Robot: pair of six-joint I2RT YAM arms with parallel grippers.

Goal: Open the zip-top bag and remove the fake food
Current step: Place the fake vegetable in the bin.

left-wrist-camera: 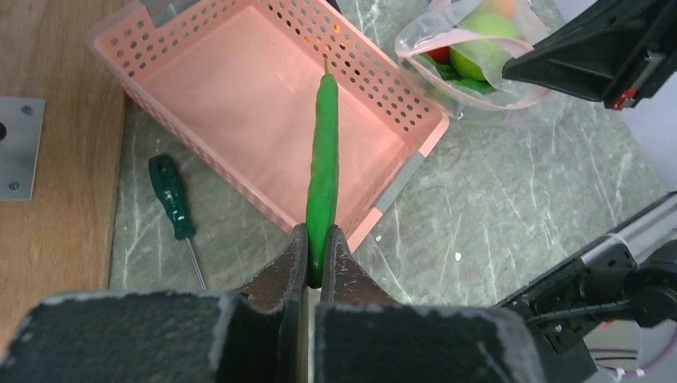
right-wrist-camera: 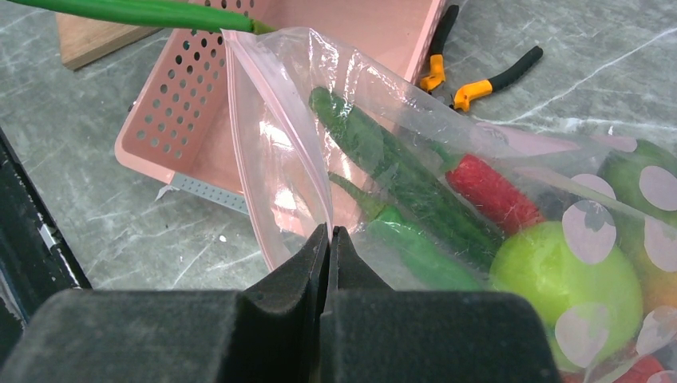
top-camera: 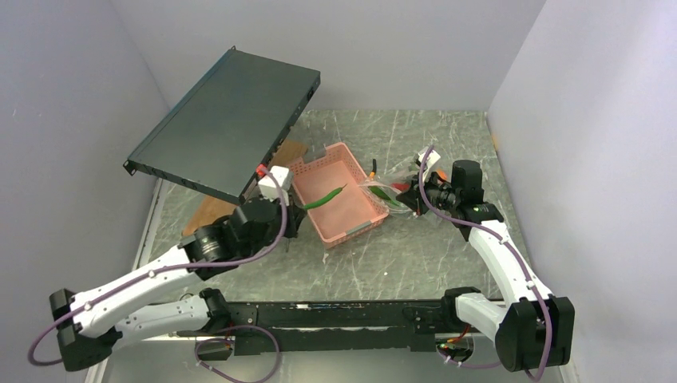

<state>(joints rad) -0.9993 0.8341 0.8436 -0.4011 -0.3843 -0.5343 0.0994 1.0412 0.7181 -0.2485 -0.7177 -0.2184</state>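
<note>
While the right gripper (right-wrist-camera: 329,239) pinches the clear floppy zip-top bag (right-wrist-camera: 279,159) open at right, the left gripper (left-wrist-camera: 318,239) clamps a long green plastic pod (left-wrist-camera: 323,159), seemingly above the pink perforated basket (left-wrist-camera: 383,96) (one item out); the lime-green plastic apple (right-wrist-camera: 567,279) and others sit bagged.

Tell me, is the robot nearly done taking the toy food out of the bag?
Not yet. The zip-top bag is open, its edge pinched by the right gripper. The left gripper holds one green pod above the pink basket. Left to do: the green apple, a red piece and more green pods are inside the bag.
</note>
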